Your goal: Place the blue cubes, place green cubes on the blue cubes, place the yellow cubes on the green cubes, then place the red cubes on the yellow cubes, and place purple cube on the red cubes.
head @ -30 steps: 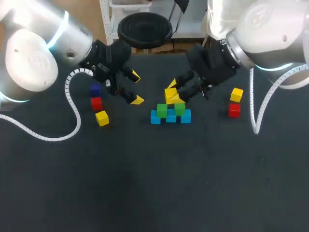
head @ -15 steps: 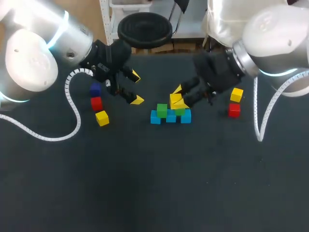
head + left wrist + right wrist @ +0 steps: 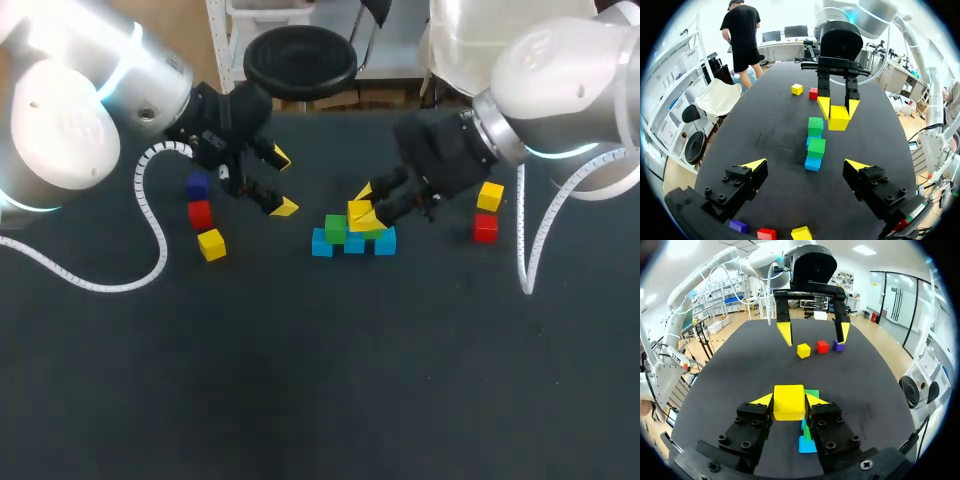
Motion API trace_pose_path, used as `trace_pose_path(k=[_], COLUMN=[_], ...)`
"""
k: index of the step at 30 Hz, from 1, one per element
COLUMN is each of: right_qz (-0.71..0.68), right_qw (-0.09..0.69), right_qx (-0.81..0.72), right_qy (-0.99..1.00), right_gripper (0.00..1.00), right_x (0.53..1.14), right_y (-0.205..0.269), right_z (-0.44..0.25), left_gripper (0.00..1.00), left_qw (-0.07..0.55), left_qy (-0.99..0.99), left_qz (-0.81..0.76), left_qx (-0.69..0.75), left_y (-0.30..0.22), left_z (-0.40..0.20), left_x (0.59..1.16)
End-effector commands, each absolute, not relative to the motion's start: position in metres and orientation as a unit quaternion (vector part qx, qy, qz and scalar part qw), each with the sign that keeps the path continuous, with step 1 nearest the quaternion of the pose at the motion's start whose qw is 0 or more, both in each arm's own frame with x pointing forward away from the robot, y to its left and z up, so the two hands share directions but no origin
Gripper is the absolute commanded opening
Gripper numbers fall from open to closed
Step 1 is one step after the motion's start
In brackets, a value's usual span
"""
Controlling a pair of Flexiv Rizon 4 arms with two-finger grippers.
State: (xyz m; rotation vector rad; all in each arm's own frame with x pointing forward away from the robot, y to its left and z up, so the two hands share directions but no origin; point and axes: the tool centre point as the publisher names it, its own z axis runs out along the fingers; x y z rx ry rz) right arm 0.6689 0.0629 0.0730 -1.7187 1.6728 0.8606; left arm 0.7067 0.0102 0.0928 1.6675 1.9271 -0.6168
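While right claw point(image 3: 789, 399) clamps it, yellow cube point(image 3: 788, 406)

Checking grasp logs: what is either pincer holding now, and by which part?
Right pincer holds a yellow cube by two opposite side faces. Left pincer is open, holding nothing.

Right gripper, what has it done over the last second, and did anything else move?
The right gripper, shut on a yellow cube, brought it down close over the green cubes. The left gripper stayed open and still; the blue cubes and the loose cubes did not move.
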Motion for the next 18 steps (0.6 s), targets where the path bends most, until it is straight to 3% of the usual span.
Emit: trace_pose_path(k=[1,18], right_qz=[0.323,0.321], right_qw=[0.290,0.284], right_qx=[-0.645,-0.644], right_qy=[0.629,0.634], right_gripper=[0.00,0.00], right_x=[0.6716,0.6738], right_y=[0.0651,0.0614], right_z=[0.0722,0.0711], left_gripper=[1.00,1.00], left_qw=[0.260,0.260], left_qy=[0.709,0.709], left_qz=[-0.229,-0.229], left_qx=[0.615,0.615], left_y=[0.0115,0.0115], left_z=[0.0919,0.0919], left_x=[0.7060,0.7060])
